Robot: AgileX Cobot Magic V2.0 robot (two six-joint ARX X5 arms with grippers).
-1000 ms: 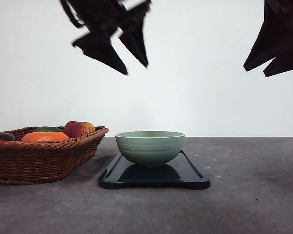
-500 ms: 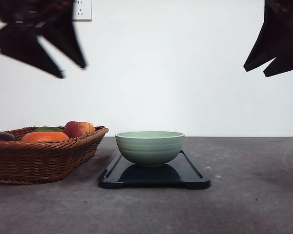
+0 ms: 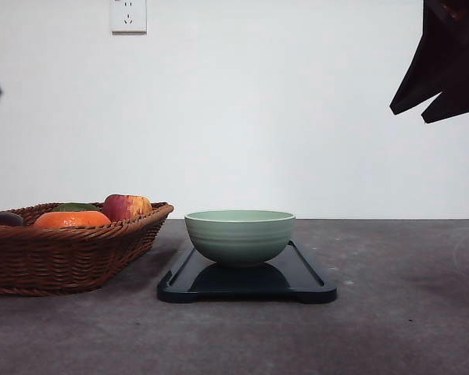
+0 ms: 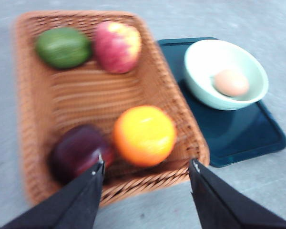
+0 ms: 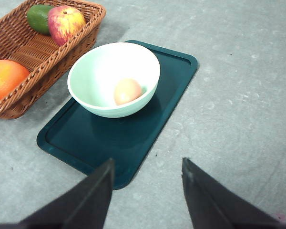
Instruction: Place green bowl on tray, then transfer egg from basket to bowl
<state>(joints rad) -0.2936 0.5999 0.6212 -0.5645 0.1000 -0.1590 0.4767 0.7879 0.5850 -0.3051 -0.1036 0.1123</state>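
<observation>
left end effector [image 4: 145, 169] wide, empty, in front of brown wicker basket [image 4: 81, 102] | right end effector [image 5: 145, 169] wide, raised in front of dark teal tray [image 5: 105, 138] | pinkish-brown egg [image 5: 127, 91] inside pale green bowl [image 5: 102, 67]

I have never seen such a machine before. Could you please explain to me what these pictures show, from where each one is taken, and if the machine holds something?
This is a robot with two arms, each ending in a two-fingered gripper. One picture looks forward over the table; the other two come from cameras on the wrists, looking down past the dark fingers.

On the grey table stands a dark tray, and on it a green bowl. Inside the bowl lies an egg, as both wrist views show. Beside the tray is a wicker basket holding an apple, an orange fruit, a green fruit and a dark purple one.

The left gripper hangs in front of the basket, the right gripper in front of the tray's near end. Both are open and hold nothing.
</observation>
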